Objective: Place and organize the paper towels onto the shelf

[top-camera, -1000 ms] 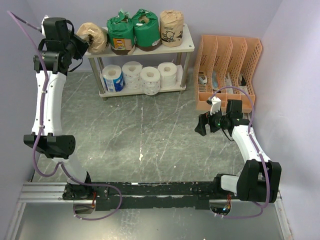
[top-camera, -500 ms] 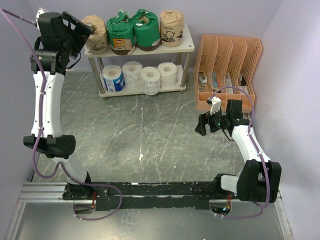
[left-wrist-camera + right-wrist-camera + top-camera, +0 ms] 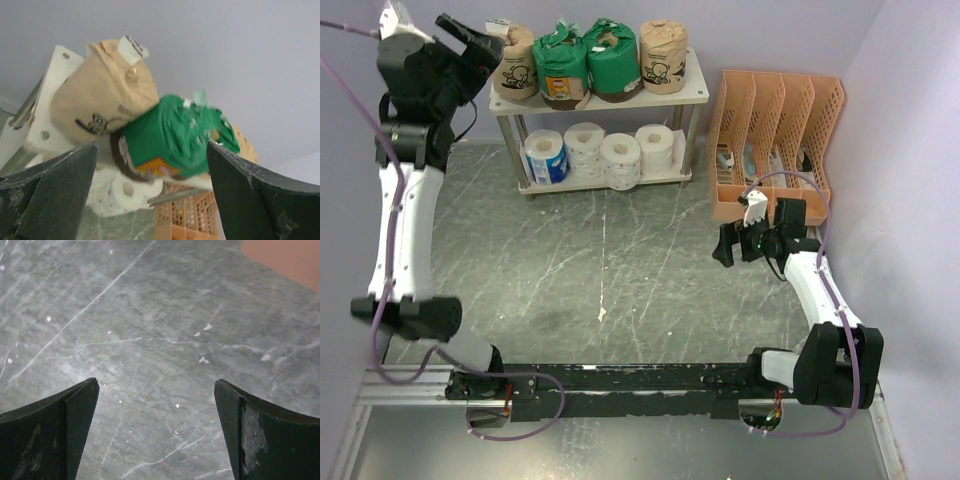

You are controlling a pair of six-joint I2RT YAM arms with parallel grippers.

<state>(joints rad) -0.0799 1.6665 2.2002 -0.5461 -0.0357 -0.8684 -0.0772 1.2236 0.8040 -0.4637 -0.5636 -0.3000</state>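
Note:
The shelf (image 3: 697,90) stands at the back of the table. On its top board stand a tan-wrapped roll (image 3: 517,66), two green-wrapped rolls (image 3: 563,68) (image 3: 612,60) and another tan roll (image 3: 663,58). On the lower board sit a blue-and-white roll (image 3: 546,157) and three bare white rolls (image 3: 620,160). My left gripper (image 3: 480,42) hangs open just left of the leftmost tan roll, holding nothing. In the left wrist view that tan roll (image 3: 100,97) and a green roll (image 3: 172,135) lie beyond the left gripper's (image 3: 151,150) spread fingers. My right gripper (image 3: 728,245) stands open over bare table (image 3: 156,340).
An orange slotted file organizer (image 3: 775,140) stands right of the shelf, close behind my right arm. The grey marbled table (image 3: 600,270) stretches between the shelf and the arm bases. Walls close in on the left, back and right.
My left gripper opened, let go of the tan roll at the left end of the top board, and drew back up and left. The right arm barely moved.

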